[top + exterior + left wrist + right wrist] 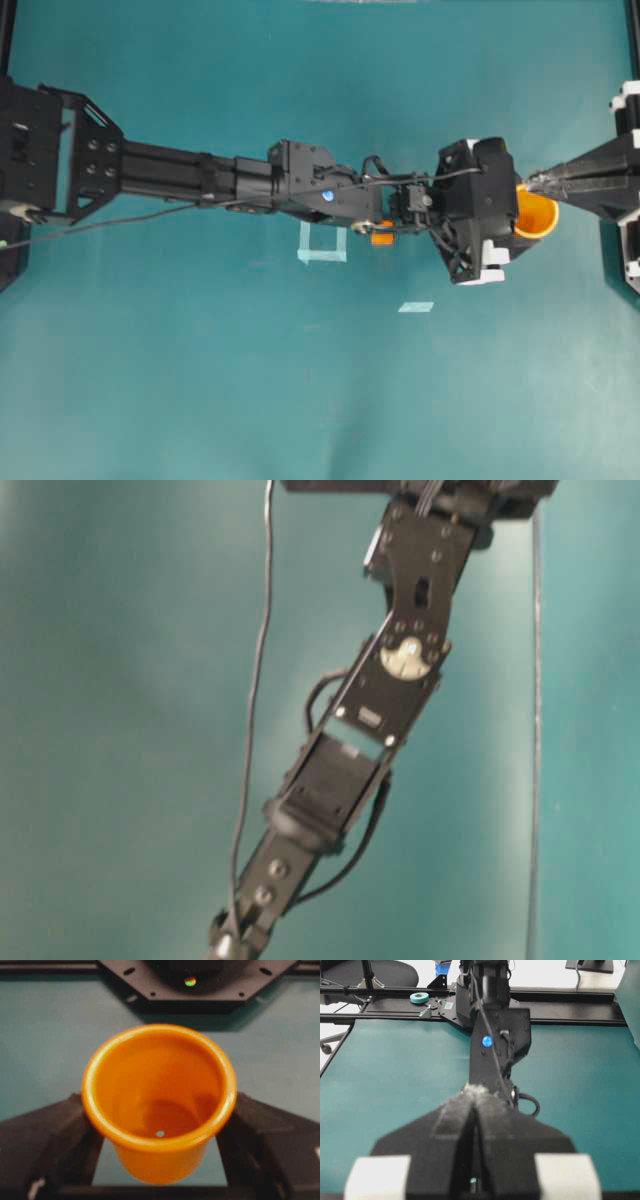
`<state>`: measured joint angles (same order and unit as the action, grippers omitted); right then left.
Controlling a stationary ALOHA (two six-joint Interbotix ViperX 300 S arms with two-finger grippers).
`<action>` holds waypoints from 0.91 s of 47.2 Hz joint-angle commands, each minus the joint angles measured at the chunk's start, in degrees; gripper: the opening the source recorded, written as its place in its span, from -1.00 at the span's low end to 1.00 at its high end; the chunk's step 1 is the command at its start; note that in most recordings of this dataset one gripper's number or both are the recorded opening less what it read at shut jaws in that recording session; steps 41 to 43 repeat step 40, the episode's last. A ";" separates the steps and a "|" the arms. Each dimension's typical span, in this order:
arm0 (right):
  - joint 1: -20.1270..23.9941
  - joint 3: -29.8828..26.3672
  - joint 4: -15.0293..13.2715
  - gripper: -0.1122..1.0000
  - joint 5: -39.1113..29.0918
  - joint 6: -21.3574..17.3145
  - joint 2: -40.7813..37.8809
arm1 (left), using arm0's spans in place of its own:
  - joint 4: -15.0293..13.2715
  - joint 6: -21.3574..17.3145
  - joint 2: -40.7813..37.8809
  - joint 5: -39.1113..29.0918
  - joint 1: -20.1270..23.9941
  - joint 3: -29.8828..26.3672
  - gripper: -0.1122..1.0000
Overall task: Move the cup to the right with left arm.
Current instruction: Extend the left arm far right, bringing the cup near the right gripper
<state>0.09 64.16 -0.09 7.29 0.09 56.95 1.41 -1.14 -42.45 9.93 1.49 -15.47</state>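
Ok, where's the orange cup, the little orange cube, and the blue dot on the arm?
cup [159, 1091]: left wrist view, its inside wall.
orange cube [382, 238]: overhead view, its top face.
blue dot [327, 196]: overhead view, its centre, on the left arm.

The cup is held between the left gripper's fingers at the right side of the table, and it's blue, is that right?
Not quite: the cup is orange, not blue, as the left wrist view shows. The rest holds: it sits between the left gripper's fingers, and the overhead view shows it at the right side of the table.
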 commanded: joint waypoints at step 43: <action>-0.09 -2.02 -0.26 -0.81 -1.41 0.35 0.70 | 0.18 0.18 0.09 -1.85 -0.09 -5.01 0.39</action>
